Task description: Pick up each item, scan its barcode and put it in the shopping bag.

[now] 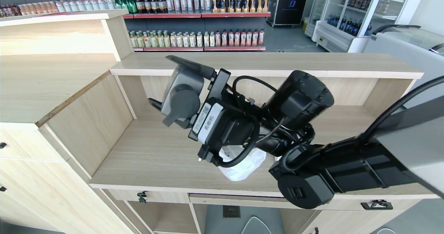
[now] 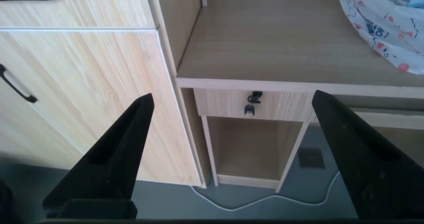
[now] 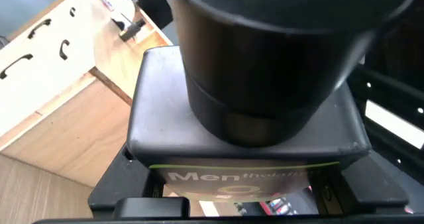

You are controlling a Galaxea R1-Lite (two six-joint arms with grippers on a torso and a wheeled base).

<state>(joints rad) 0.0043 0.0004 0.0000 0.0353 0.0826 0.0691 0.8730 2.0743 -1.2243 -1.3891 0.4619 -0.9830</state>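
My right gripper [image 1: 175, 88] is held above the wooden counter [image 1: 152, 157], shut on a grey container [image 1: 187, 83]. In the right wrist view the grey container [image 3: 245, 128] carries a round black cap and a printed label, and it sits between the dark fingers [image 3: 126, 197]. The white shopping bag [image 1: 242, 166] lies on the counter under the right arm, partly hidden by it. The bag's printed edge [image 2: 387, 25] is in the left wrist view. My left gripper [image 2: 228, 158] hangs low in front of the counter, open and holding nothing.
A taller cabinet [image 1: 52, 81] walls the counter's left side, and a raised ledge [image 1: 263, 64] runs along the back. A drawer with a key [image 2: 250, 105] sits under the counter edge. Drink shelves [image 1: 197, 19] and fridges [image 1: 350, 15] stand far behind.
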